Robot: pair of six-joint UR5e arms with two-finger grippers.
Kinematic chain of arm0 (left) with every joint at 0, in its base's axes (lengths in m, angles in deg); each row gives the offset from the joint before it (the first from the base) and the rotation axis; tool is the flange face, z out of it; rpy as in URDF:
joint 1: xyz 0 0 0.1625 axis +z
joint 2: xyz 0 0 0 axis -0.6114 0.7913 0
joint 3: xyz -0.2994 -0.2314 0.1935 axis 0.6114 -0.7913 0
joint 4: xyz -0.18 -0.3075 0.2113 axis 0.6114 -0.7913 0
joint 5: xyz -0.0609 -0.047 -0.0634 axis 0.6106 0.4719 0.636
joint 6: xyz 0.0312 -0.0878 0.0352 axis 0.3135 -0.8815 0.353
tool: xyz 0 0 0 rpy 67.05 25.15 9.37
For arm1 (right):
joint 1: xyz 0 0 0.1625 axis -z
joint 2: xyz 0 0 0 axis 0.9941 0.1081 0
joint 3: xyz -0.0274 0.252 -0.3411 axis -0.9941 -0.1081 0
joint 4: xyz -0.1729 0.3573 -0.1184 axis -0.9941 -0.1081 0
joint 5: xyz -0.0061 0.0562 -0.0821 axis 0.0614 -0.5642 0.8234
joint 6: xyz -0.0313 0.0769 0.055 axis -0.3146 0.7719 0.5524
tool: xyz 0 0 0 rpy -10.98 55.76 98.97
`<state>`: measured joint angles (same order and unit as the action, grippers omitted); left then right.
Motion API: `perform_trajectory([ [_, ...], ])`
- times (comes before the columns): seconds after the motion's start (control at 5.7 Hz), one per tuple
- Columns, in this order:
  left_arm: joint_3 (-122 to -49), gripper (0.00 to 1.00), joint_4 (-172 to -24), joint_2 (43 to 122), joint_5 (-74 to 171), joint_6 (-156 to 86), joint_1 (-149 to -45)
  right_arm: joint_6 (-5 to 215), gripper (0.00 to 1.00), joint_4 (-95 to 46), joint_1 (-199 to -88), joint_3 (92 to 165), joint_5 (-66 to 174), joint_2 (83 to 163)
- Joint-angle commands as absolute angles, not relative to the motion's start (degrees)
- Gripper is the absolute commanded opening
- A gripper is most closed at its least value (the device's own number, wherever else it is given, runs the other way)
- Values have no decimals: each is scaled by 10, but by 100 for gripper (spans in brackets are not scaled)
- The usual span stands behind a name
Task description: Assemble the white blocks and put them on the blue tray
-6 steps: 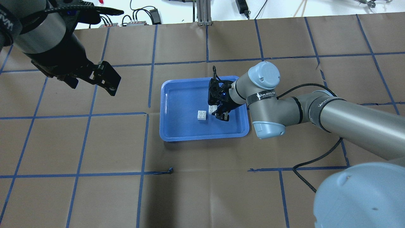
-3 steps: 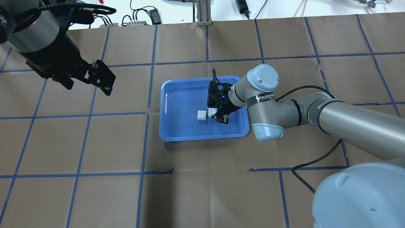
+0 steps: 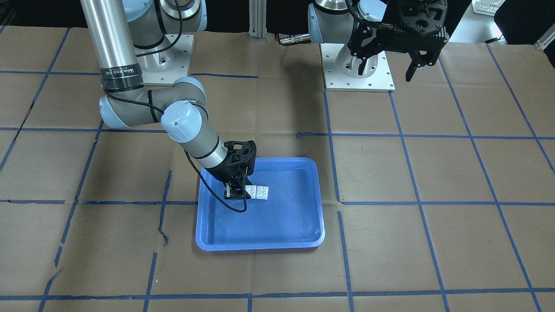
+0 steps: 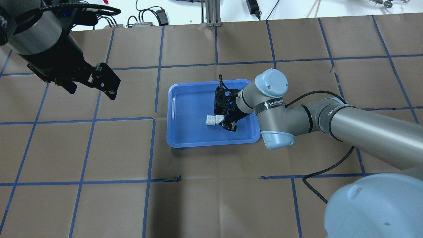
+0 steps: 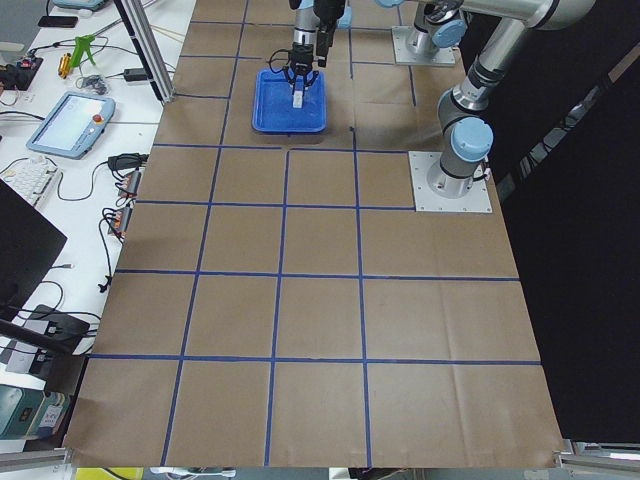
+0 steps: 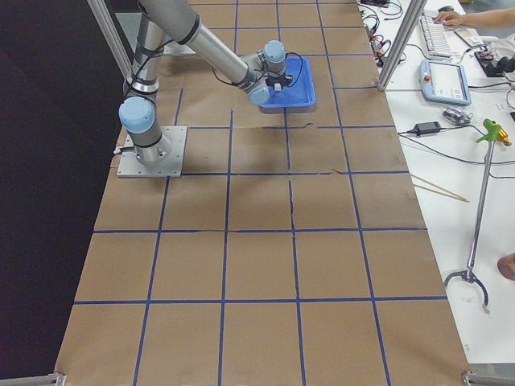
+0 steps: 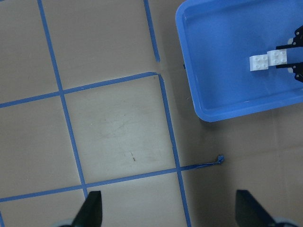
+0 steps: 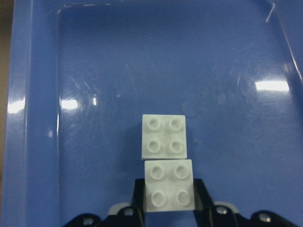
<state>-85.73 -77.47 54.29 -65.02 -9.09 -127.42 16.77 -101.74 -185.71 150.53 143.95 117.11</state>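
The blue tray (image 4: 185,135) lies mid-table; it also shows in the front view (image 3: 282,221) and both wrist views (image 7: 222,80) (image 8: 142,56). My right gripper (image 4: 221,121) is low inside the tray, shut on one white block (image 8: 169,191) (image 4: 218,119) (image 3: 250,190), with a finger on each of two opposite sides. The other white block (image 8: 164,136) (image 4: 210,120) (image 3: 262,192) sits studs-up on the tray floor right against the held one, side by side. My left gripper (image 4: 107,84) (image 3: 416,65) hangs open and empty high over the table, left of the tray.
Brown paper with a blue tape grid covers the table (image 4: 211,198). A curled scrap of tape (image 4: 178,178) lies in front of the tray. The right arm's black cable (image 4: 317,175) loops over the table. Cables and a post stand at the far edge.
My right gripper has carried its white block slightly leftward until it sits against the other block. The left arm drew back slightly to the left, then held still.
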Motion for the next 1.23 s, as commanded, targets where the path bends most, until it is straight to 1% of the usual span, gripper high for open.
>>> perform_trajectory([
  [0.0, -858, 99, -775, 543, -651, -91, -1272, 168, 29, -1017, -1857, 1507, 1438, 1171],
  [1.05, -858, 99, -775, 543, -651, -91, -1272, 168, 29, -1031, -1857, 1512, 1435, 1170],
])
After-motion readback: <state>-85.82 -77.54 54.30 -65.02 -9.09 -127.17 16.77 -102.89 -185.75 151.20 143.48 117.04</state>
